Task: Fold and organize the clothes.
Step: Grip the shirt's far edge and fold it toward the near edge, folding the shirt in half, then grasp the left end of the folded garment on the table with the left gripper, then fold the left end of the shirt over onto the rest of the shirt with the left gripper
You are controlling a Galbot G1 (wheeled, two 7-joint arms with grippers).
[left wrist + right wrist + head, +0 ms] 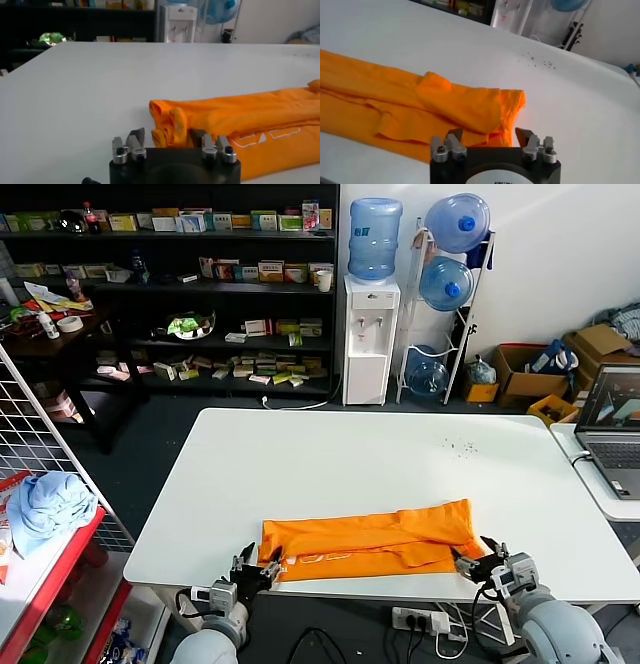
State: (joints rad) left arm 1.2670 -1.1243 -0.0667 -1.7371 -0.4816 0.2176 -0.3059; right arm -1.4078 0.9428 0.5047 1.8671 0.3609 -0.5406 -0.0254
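Along the table's (330, 454) near edge, both open, empty grippers, left (255, 568) and right (478, 558), flank the lengthwise-folded orange T-shirt (370, 539); gripping its left end seemingly comes next.

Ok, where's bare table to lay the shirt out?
The white table is bare beyond the orange T-shirt to its far edge, apart from dark specks far right. The near edge is crowded: left tool and right tool flank the shirt's ends.
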